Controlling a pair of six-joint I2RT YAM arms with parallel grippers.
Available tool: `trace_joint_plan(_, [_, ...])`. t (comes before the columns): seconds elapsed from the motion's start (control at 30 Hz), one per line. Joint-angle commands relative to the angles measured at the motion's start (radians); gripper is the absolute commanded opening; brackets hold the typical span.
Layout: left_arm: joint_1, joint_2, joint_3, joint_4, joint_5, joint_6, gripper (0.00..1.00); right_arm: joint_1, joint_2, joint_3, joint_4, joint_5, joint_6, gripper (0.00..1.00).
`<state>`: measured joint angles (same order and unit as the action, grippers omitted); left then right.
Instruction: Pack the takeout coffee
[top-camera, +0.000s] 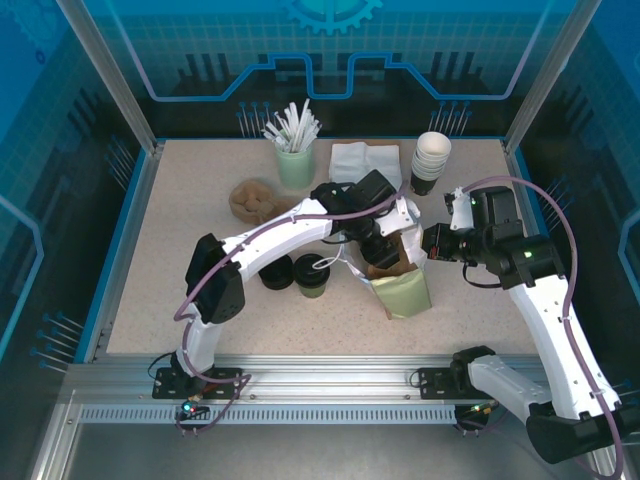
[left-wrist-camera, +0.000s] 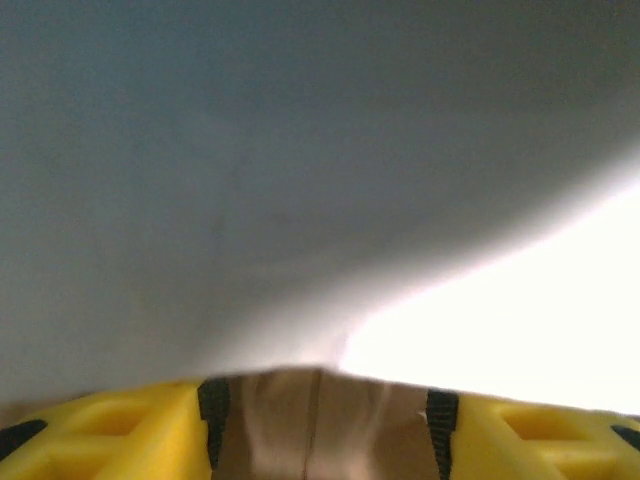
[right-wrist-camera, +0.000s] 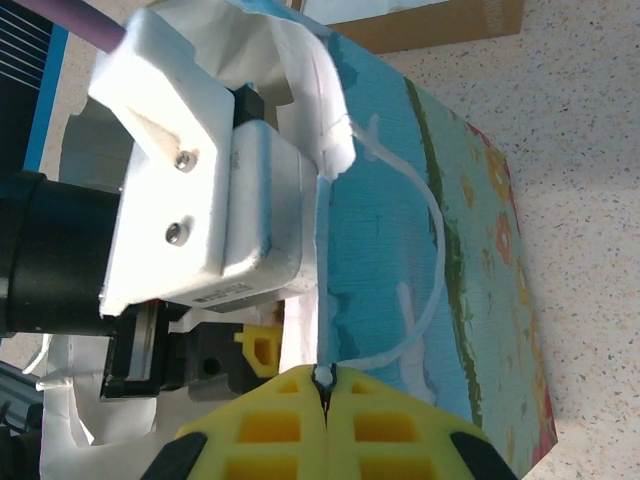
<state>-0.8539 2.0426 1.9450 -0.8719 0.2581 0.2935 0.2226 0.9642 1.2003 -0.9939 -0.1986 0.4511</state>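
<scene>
Well, the largest container is the paper gift bag (top-camera: 405, 295) in the middle of the table (top-camera: 170, 250). The right gripper (right-wrist-camera: 325, 378) is clenched on the bag's white rim. The left gripper (left-wrist-camera: 325, 415) is inside the bag. Its fingers stand apart with a brown paper surface between them, and I cannot tell if they press anything. What else the bag contains is hidden.

At the back, a pale green tumbler (top-camera: 295, 168) holds white sticks (top-camera: 292, 125), and a stack of white cups (top-camera: 430, 160) stands further to the right.

The coffee cup (top-camera: 313, 284) stands upright on the table, just left of the bag and beside the left arm. I judge it light but soft: the paper wall can dent, and it may spill if it is full. It seems best to grasp the side gently, below the black lid (top-camera: 313, 266), and keep the cup upright.
</scene>
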Motion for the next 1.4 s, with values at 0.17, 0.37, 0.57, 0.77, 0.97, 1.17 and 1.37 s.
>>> trace_joint_plan(0.17, [-0.008, -0.042, 0.088, -0.115, 0.047, 0.005, 0.72, 0.018, 0.004, 0.032, -0.034, -0.019, -0.011, 0.00])
trace_joint_plan(0.37, [-0.008, -0.086, 0.145, -0.166, 0.068, -0.013, 0.76, 0.019, 0.004, 0.037, -0.034, -0.014, -0.007, 0.00])
trace_joint_plan(0.57, [-0.008, -0.154, 0.170, -0.186, 0.067, -0.046, 0.75, 0.019, 0.004, 0.047, -0.029, -0.008, -0.003, 0.00])
trace_joint_plan(0.77, [-0.007, -0.236, 0.166, -0.178, 0.042, -0.106, 0.75, 0.019, 0.023, 0.061, -0.020, 0.003, -0.002, 0.02])
trace_joint_plan(0.97, [-0.002, -0.330, 0.114, -0.159, -0.005, -0.148, 0.76, 0.014, 0.090, 0.136, -0.069, 0.089, -0.059, 0.27])
trace_joint_plan(1.17, [0.015, -0.413, 0.017, -0.127, -0.011, -0.177, 0.76, -0.017, 0.210, 0.303, -0.169, 0.188, -0.155, 0.37])
trace_joint_plan(1.37, [0.032, -0.489, -0.072, -0.105, -0.018, -0.192, 0.77, -0.066, 0.301, 0.437, -0.222, 0.215, -0.235, 0.48])
